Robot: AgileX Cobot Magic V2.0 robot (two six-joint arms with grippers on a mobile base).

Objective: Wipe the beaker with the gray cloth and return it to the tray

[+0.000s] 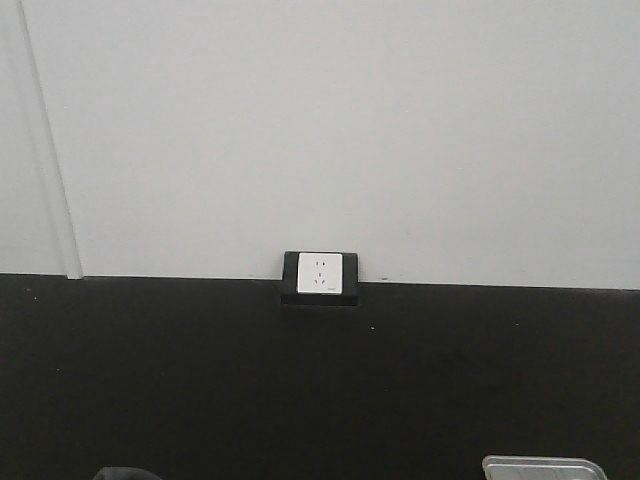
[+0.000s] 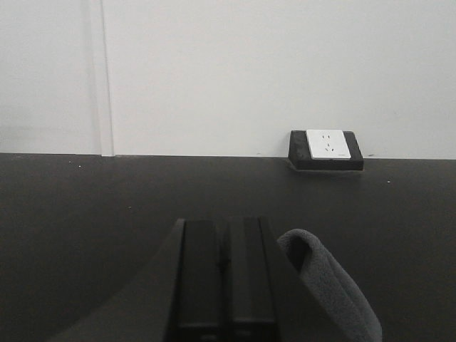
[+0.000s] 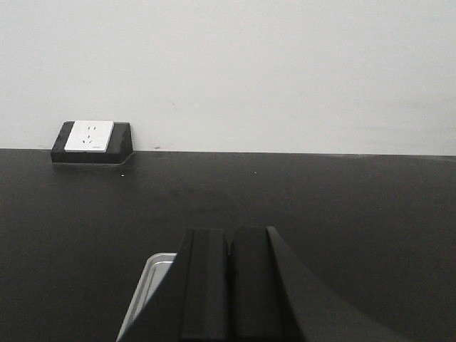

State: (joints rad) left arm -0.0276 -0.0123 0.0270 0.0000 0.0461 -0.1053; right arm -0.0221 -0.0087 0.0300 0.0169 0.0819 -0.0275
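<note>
- The table runs flat and bare from both grippers to the wall, giving a wide passage forward.
- The wall closes off the far edge, so nothing passes beyond it.
- A socket box stands at the back against the wall, with free surface on either side.
- The cloth rises in a fold just beside the left gripper, on its socket side, and blocks a sideways sweep there. The other side is free.
- The tray has a low rim corner just beside the right gripper, on its socket side. The outer side is free.
</note>
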